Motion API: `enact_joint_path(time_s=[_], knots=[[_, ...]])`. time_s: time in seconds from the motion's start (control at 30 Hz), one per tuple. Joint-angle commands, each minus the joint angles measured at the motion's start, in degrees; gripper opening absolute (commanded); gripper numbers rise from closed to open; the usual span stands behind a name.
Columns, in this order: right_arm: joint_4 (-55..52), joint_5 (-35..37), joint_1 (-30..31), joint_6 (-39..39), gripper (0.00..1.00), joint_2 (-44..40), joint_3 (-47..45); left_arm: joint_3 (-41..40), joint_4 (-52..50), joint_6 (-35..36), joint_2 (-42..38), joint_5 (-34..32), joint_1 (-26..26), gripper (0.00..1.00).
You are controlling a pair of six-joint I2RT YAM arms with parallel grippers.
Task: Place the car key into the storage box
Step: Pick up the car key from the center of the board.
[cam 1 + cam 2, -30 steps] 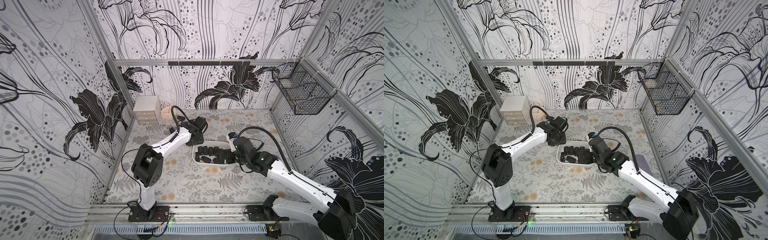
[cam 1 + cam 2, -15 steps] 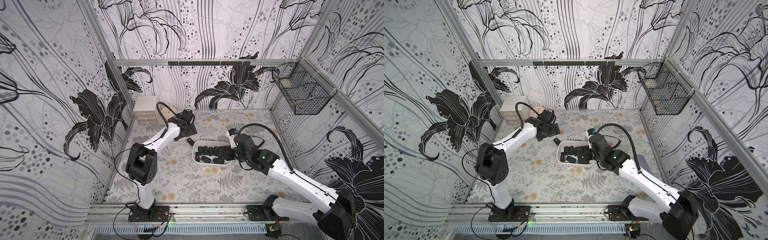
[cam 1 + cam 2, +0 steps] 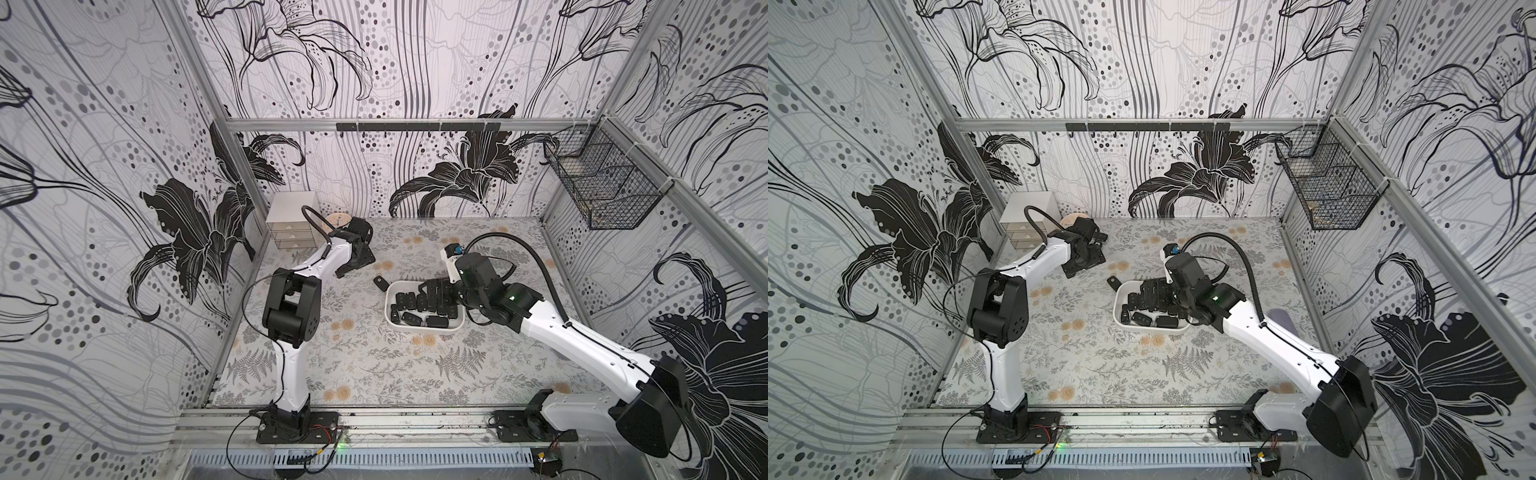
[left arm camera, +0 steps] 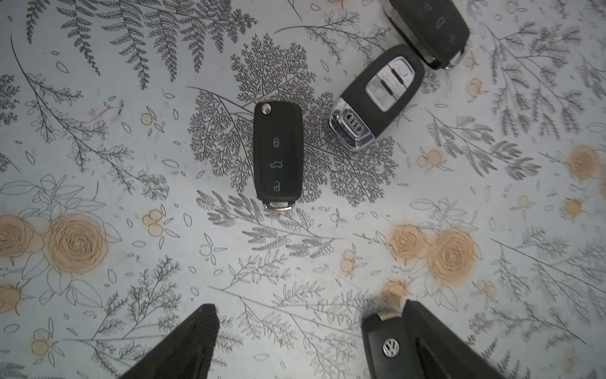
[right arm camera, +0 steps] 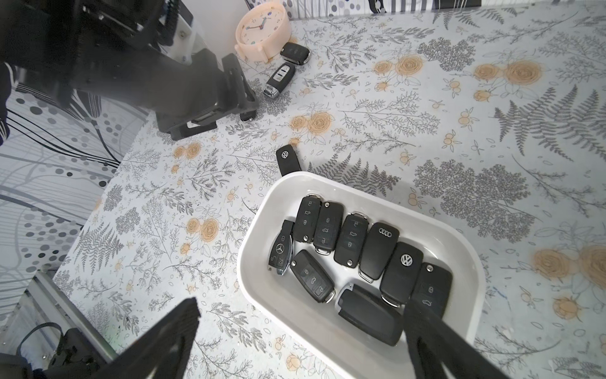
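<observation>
Black-fingered left gripper (image 4: 307, 304) spreads wide, empty, over the table (image 4: 98, 147) with a VW fob (image 4: 388, 347) just beside one finger (image 4: 436, 344). Right gripper (image 5: 301, 302) gapes empty above the white storage box (image 5: 255, 229) of fobs (image 5: 377, 251); a car key (image 5: 288, 159) lies just outside its corner.

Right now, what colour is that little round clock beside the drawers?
Pale peach, with a lighter face. The clock shows best in the right wrist view.

Can't read wire basket (image 3: 602, 195) contents in both top views: too small. Cropped by left wrist view's edge: dark fob (image 4: 429, 29). Half hidden behind finger (image 4: 439, 347) of left tool (image 4: 308, 306), also cropped: VW fob (image 4: 385, 344).
</observation>
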Motion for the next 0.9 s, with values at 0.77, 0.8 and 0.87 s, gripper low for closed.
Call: enact_joint_path(time_s=[0.77, 0.8, 0.87], knots=[[0.3, -1.3, 0.1, -2.2, 1.0, 6.2, 6.3, 17.1, -1.7, 3.7, 19.0, 0.1, 7.0, 0.67], [0.2, -1.3, 0.1, -2.1, 1.0, 6.2, 6.3, 17.2, -1.9, 3.7, 19.3, 0.0, 7.0, 0.66], [0.2, -1.3, 0.1, -2.1, 1.0, 6.2, 6.4, 17.7, -2.2, 4.2, 19.9, 0.0, 6.9, 0.58]])
